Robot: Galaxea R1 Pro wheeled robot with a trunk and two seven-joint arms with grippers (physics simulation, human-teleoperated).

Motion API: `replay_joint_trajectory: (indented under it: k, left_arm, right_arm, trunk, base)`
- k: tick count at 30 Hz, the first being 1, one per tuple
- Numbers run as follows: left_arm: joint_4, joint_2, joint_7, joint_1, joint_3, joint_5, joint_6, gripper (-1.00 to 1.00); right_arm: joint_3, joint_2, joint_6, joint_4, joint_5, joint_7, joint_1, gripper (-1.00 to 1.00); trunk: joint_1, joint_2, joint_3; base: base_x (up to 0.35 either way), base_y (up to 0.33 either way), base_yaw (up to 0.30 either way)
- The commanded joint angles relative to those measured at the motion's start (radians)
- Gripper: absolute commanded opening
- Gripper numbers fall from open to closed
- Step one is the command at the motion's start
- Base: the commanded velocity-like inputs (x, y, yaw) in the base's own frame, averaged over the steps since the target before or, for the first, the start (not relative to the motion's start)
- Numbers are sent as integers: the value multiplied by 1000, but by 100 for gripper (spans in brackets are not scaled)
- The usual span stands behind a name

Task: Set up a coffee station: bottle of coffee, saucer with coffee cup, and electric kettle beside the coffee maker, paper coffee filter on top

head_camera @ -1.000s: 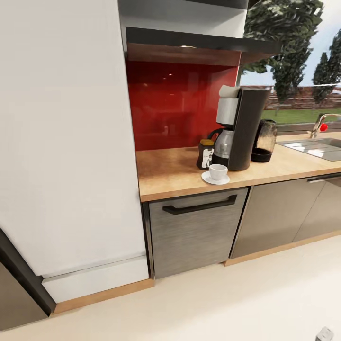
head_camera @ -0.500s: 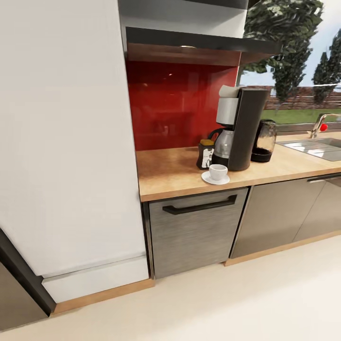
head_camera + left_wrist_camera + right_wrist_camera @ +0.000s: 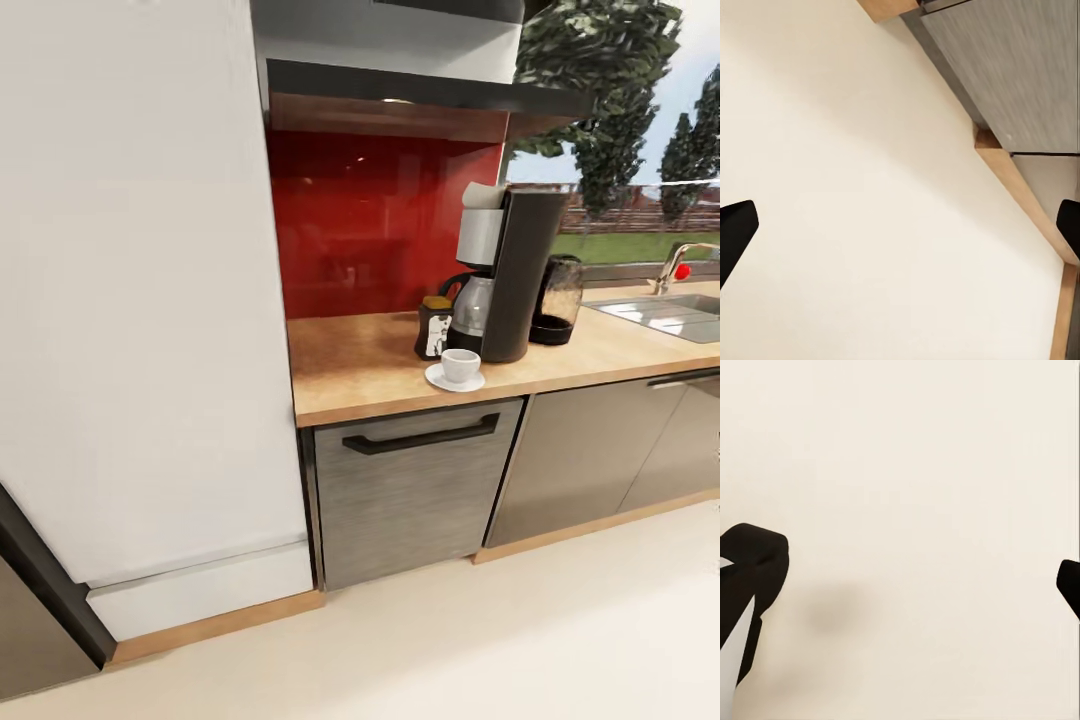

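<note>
Worktop of light wood runs across the head view over grey cabinet fronts with black handles, beside a tall white cupboard. On it stands the coffee maker, with a white paper filter on its top. The small coffee bottle stands just left of the carafe, touching or nearly so. The white cup sits on its saucer in front of the maker. The glass kettle stands close on the maker's other side. A dark shelf spans above the red backsplash. A sink lies farther along.

Left wrist view: the left gripper is spread wide, holding nothing, over the cream floor near the cabinet's wooden plinth.

Right wrist view: the right gripper is also wide apart and empty above the bare floor.
</note>
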Motion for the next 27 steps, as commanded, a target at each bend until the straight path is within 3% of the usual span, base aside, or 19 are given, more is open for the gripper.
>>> replay_joint_trajectory:
  k: [1,17,27]
  left_arm:
    - [1,0,-2,-1,-1,-2,-6,100]
    - [0,0,-1,-1,-2,-2,-6,100]
    - [0,-1,-1,-1,-2,-2,-6,100]
  right_arm:
    - [9,0,-6,4,-10,4,-2,100]
    - [10,0,-6,4,-10,4,-2,100]
    - [10,0,-6,4,-10,4,-2,100]
  trunk:
    - [0,0,-1]
    - [0,0,-1]
    - [0,0,-1]
  base:
    - [167,-236,0]
    - [111,-304,5]
    - [20,-323,144]
